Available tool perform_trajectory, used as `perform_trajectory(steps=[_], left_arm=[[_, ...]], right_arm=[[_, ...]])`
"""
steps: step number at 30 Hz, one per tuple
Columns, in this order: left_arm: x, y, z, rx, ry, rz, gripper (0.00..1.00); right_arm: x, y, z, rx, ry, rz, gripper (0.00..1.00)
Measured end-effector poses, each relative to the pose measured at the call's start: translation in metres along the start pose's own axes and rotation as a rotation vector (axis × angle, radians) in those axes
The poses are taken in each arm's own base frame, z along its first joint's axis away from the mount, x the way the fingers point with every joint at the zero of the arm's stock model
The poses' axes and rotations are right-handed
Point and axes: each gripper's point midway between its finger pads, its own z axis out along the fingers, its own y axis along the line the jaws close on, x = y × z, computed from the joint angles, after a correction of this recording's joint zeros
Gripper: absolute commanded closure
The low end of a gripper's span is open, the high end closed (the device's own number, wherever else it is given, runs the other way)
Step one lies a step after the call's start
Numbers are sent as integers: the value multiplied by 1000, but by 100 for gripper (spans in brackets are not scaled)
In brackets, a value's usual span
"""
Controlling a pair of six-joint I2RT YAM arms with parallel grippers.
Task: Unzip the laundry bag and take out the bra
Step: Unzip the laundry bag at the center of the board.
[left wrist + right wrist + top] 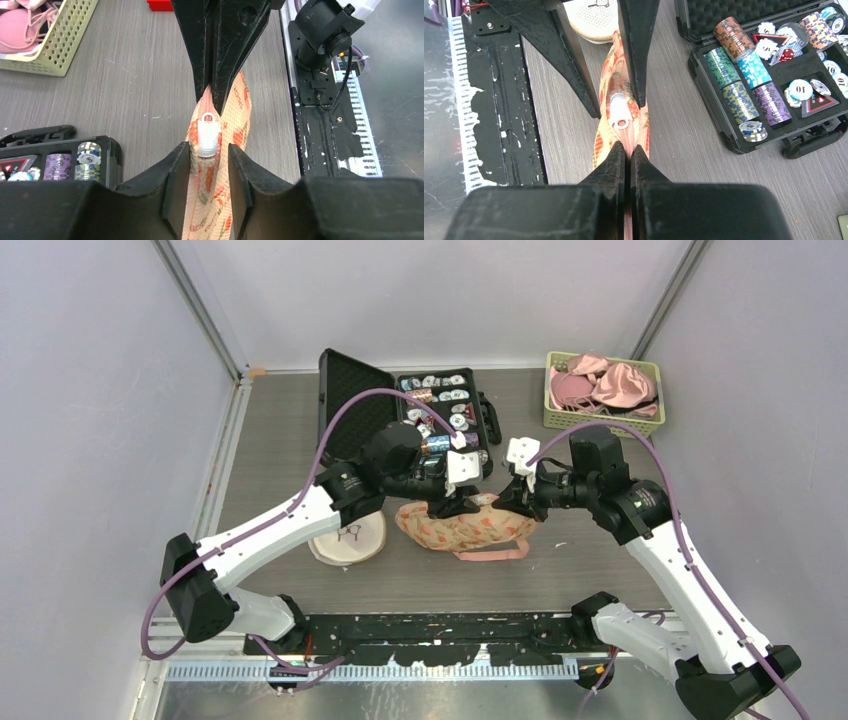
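Orange-and-cream mesh makes up the laundry bag point(465, 528), which lies in the middle of the grey tabletop point(620, 550) between the two arms, its top edge drawn up into a narrow ridge. Just behind it sits an open black case point(352, 405) with its foam-lined lid raised. The tray of the case holds stacks of poker chips point(744, 75) in orange, green, blue and purple, with loose ones beside them, and "10" can be read on a pale chip point(800, 89). In the far right corner, well apart from the bag, a yellow-green basket point(600, 422) is heaped with pink garments point(610, 382). A round white mesh pad point(347, 537) with a small stitched mark lies just beside the bag's left end, partly under the left forearm. A pink strap point(490, 553) trails on the tabletop along the bag's near side. Both arms reach in over the bag from opposite ends and crowd the space above it. The right tool point(627, 146) is clenched on the ridge of mesh at the bag's right end. The left tool point(209, 147) is released, its fingers point(177, 185) standing either side of the ridge with the white zipper tab point(208, 132) between them. A black rail point(450, 630) runs along the near edge by the arm bases.
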Motion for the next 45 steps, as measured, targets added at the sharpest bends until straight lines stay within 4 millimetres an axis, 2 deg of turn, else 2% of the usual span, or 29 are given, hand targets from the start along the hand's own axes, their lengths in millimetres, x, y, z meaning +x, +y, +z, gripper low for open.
perform_trajectory(steps=[5,9,14,15,17,18,19,21,22,24,28,29,33,34,35,36,37,38,39,40,41,45], left_arm=[[0,-1,1,2,0,5,80],[1,0,2,3,3,10,99],[1,0,2,3,3,22,100],[1,0,2,3,3,22,92],[1,1,2,1,4,24,69],[1,1,2,-1,4,29,54],[1,1,3,-3,4,31,44],[0,0,4,-5,4,31,42],[-1,-1,5,-4,4,35,43],[-2,-4,7,0,2,42,54],[-2,-3,9,-13,5,59,95],[-2,-1,9,-21,7,68,100],[-1,2,9,-36,8,85,100],[0,3,9,-37,8,88,98],[0,3,10,-37,7,94,91],[0,3,10,-38,7,96,77],[1,4,10,-41,8,99,70],[1,4,10,-43,8,103,56],[1,5,10,-45,8,106,50],[1,5,10,-50,9,104,49],[3,6,10,-52,12,105,52],[11,6,11,-54,30,108,86]], right_arm=[[0,0,0,1,-1,-1,99],[0,0,0,1,-1,-1,100],[0,0,0,2,0,-1,99],[0,0,0,2,0,-1,99],[0,0,0,2,0,-1,100],[0,0,0,2,0,-1,100],[0,0,0,2,0,-1,100],[-1,0,0,1,-2,-2,100],[-1,0,0,2,-2,-2,100],[-1,-1,0,3,-2,0,100],[-1,0,0,2,-2,5,99],[-1,0,0,2,-1,6,99],[0,-1,0,5,0,9,99],[0,-1,0,6,1,9,100],[1,-1,1,6,2,9,100],[1,-1,1,6,2,10,100],[1,-1,1,6,3,10,100],[1,-1,1,5,3,10,100],[1,-1,1,5,3,10,100],[1,-1,1,6,2,10,100],[1,-1,1,7,1,8,100],[1,-1,1,7,0,8,100]])
